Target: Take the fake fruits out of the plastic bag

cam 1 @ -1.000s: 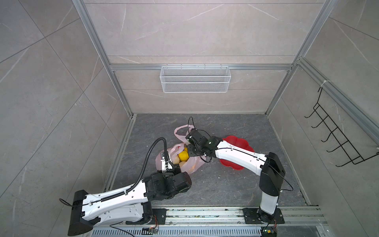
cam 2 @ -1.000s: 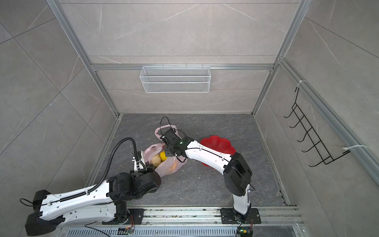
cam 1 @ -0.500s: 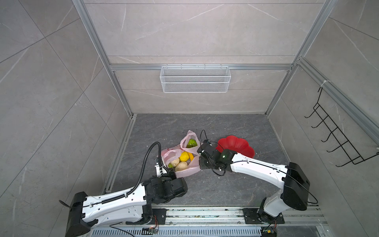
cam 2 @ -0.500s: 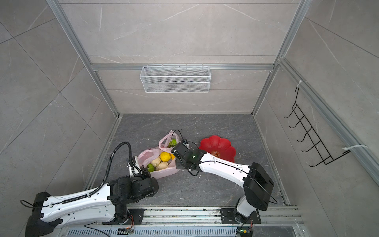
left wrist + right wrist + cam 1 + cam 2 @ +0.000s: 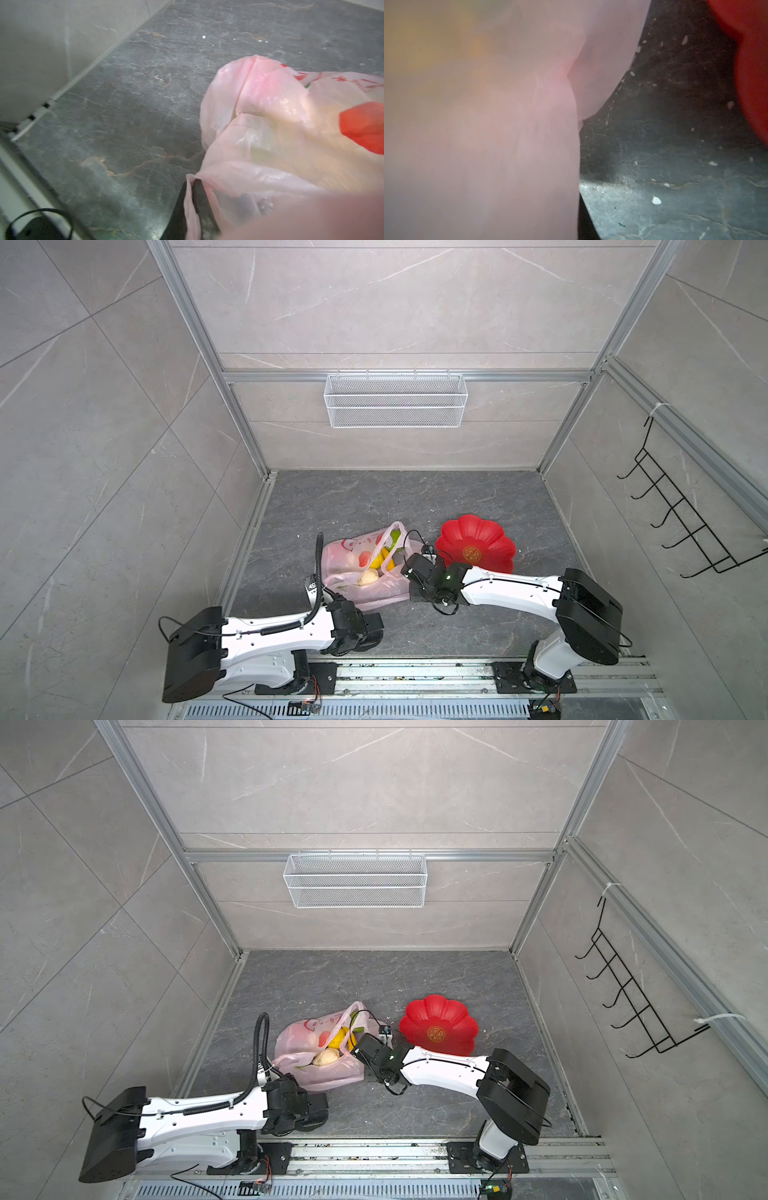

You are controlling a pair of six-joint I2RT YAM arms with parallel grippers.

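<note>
While the bag (image 5: 361, 591) lies slumped on the floor (image 5: 374, 506) at lower centre in both top views, its fruits (image 5: 379, 560) sit inside: a yellow one at the mouth, a beige lump (image 5: 368, 577) just below it, and a green one (image 5: 395, 536) showing through the upper loop. At the bag's lower left corner the left gripper (image 5: 192, 199) is nearly closed, pinching a fold of film between dark fingers (image 5: 201, 207). Against the bag's right edge the right gripper (image 5: 405, 572) is closed, apparently gripping film that is pressed over its camera. Just right of the bag, apart from it, lies the red dish (image 5: 476, 549).
</note>
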